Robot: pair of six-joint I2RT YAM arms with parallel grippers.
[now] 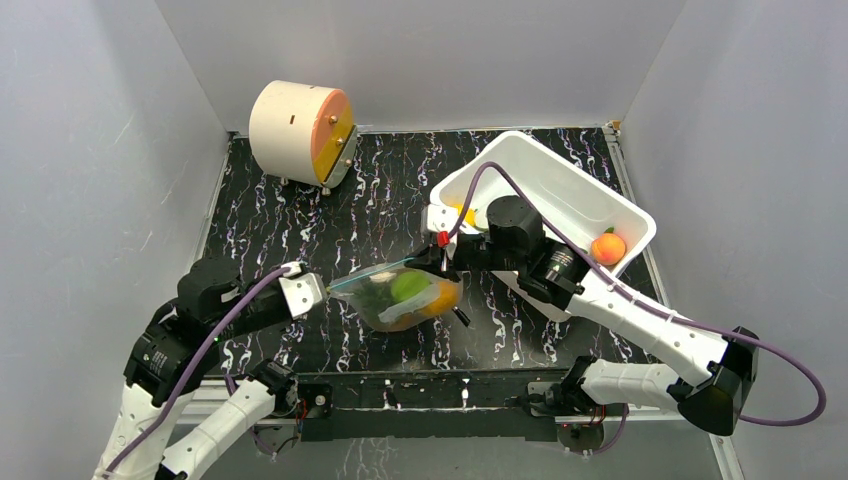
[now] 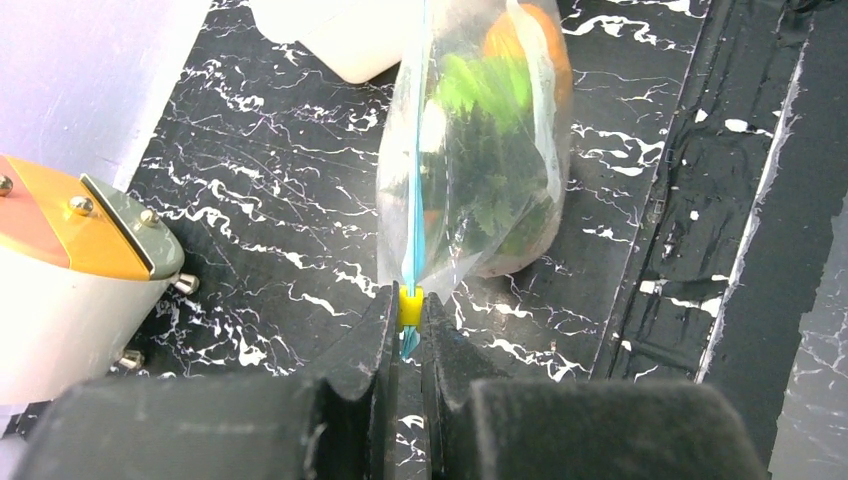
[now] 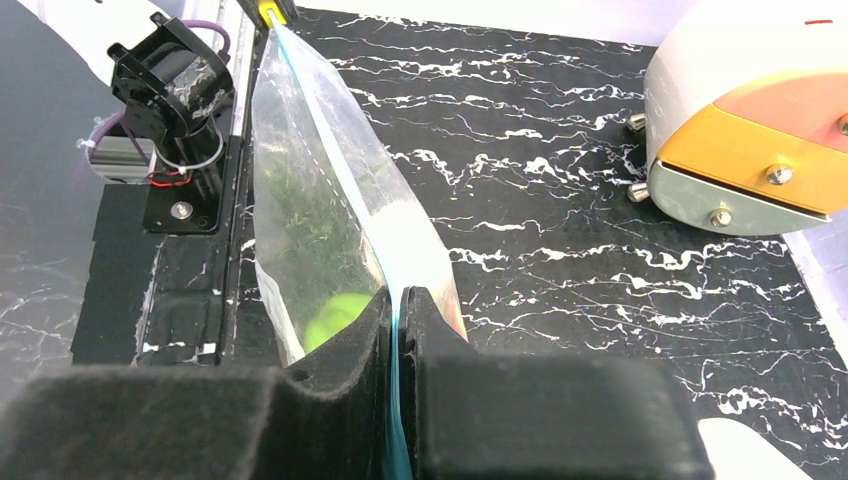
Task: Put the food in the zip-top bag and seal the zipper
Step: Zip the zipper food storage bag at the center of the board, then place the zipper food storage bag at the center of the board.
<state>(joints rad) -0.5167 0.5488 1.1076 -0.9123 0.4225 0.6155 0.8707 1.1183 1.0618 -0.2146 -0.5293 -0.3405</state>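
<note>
The clear zip-top bag (image 1: 398,297) hangs stretched between my two grippers, just above the black marbled table. It holds toy food: a green piece (image 1: 408,286), an orange piece (image 1: 442,298) and dark green leaves (image 2: 487,170). My left gripper (image 1: 318,289) is shut on the zipper's left end, at a small yellow slider (image 2: 409,306). The blue-teal zipper (image 2: 416,200) runs away from it. My right gripper (image 1: 441,262) is shut on the zipper partway along (image 3: 396,312), with the bag (image 3: 320,220) hanging below its fingers.
A white tub (image 1: 560,178) at the back right holds an orange toy fruit (image 1: 607,247) and a yellow piece (image 1: 466,214). A cream and orange cylinder device (image 1: 299,131) stands at the back left. A thin black object (image 1: 462,317) lies beside the bag.
</note>
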